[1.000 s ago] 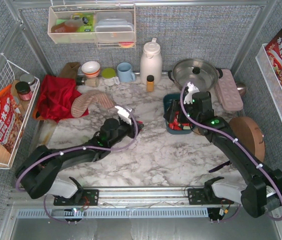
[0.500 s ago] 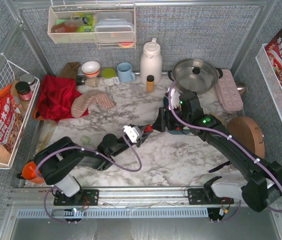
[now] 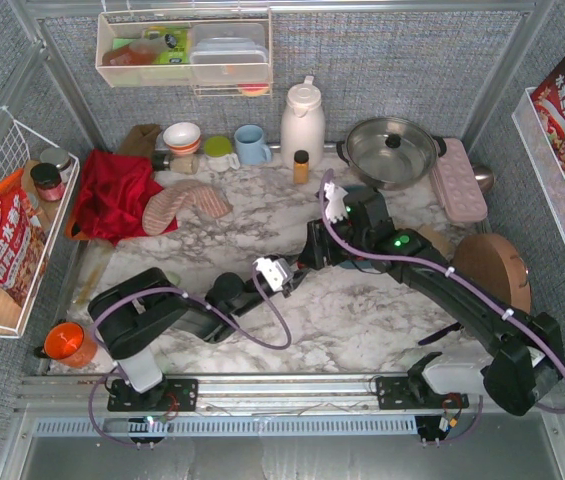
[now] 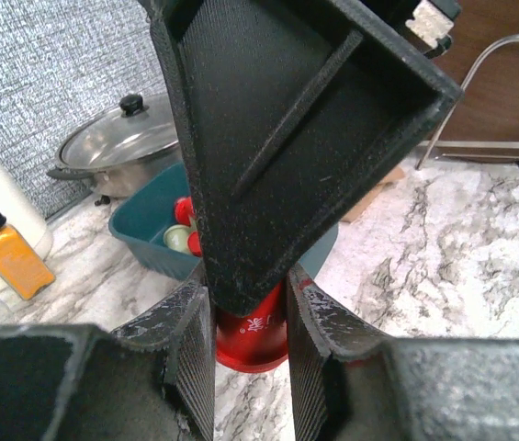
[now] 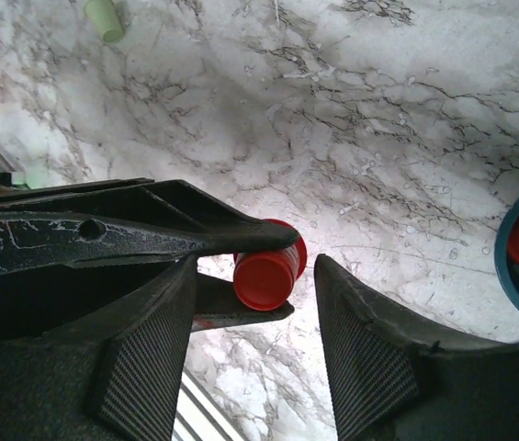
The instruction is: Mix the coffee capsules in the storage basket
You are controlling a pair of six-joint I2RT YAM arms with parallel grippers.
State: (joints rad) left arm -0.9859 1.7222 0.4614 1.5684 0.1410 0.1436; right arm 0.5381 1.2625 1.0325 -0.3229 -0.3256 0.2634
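Right now one red capsule is clenched in the left jaws, pinched from two sides. It is well above the marble bench. It is just left of the storage basket and outside it.

The right jaws stand parted around that same capsule, and the right wrist view shows a gap on each side of it. From the left wrist, one black right finger overlaps the capsule's top, and I cannot tell whether it touches.

The left arm reaches in from the near left and the right arm from the near right. The two arms meet at mid-bench.

Inside the dark teal basket, the left wrist view shows three coffee capsules against its near wall, two red and one mint green. The right wrist view catches the basket's rim at the frame edge, with one red capsule showing in it. From above, the right arm hides nearly all of the basket, so a full count is not possible.

One mint capsule lies loose on the bench beside the left arm, well apart from the basket.

Along the back stand one lidded steel pot, one white jug and one small amber bottle. One pink tray lies to the right of the pot. One orange cup sits at the near left edge.
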